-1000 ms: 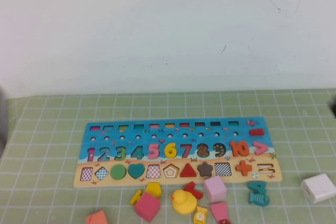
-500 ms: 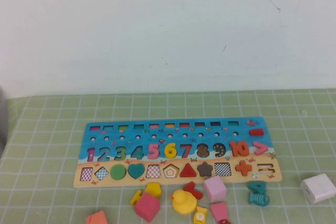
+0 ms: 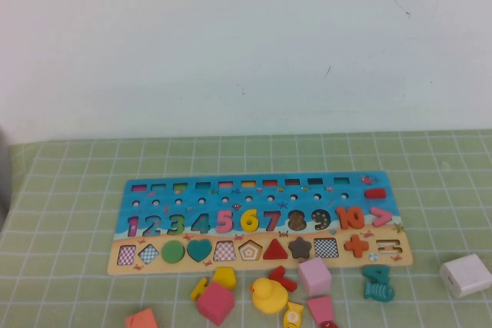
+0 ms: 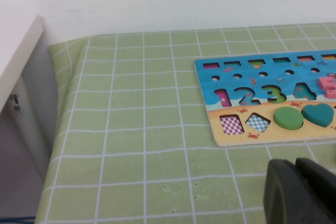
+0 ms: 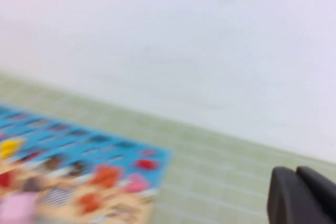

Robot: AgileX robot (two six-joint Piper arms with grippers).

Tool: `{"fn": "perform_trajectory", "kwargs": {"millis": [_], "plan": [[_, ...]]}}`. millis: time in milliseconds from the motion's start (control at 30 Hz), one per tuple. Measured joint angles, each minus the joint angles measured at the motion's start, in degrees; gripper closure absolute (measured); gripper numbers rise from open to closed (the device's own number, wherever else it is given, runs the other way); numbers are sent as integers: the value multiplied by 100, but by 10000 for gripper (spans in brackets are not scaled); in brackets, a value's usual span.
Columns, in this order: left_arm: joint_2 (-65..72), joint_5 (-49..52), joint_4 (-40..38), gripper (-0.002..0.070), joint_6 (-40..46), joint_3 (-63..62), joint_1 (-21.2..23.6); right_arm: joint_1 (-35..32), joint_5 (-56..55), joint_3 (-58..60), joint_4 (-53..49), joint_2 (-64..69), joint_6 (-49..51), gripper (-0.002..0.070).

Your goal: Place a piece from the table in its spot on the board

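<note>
The yellow numeral "6" (image 3: 250,220) lies in its place on the blue board (image 3: 261,190), between the pink 5 and the red 7. The board rests on the pale green grid cloth of the table (image 3: 77,190). Neither gripper shows in the high view. In the left wrist view my left gripper (image 4: 295,170) is shut and empty, high over the cloth near the board's left end (image 4: 262,77). In the right wrist view my right gripper (image 5: 295,174) is shut and empty, off the board's right end (image 5: 79,145); that view is blurred.
Loose pieces lie in front of the board: a yellow duck (image 3: 268,295), a pink cube (image 3: 314,276), a pink block (image 3: 216,303), yellow pieces (image 3: 223,276), a red piece (image 3: 282,277), a teal fish (image 3: 378,283), a white cube (image 3: 466,275). A white cabinet (image 4: 16,66) stands left of the table.
A dark part of the right arm at the high view's right edge one second ago has gone out of view. The board and pieces have not moved.
</note>
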Motion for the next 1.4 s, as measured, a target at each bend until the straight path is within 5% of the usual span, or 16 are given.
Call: {"fn": "perform_trajectory", "kwargs": {"millis": [233, 500, 1400], "plan": [[0, 0, 0, 678, 0, 0, 0, -1651, -1424, 759, -54, -225, 0, 678], [0, 0, 0, 678, 0, 0, 0, -1985, -2085, 1034, -32, -235, 0, 678], [0, 4, 0, 678, 0, 0, 0, -1985, 1399, 1044, 1210, -1433, -735, 678]]}}
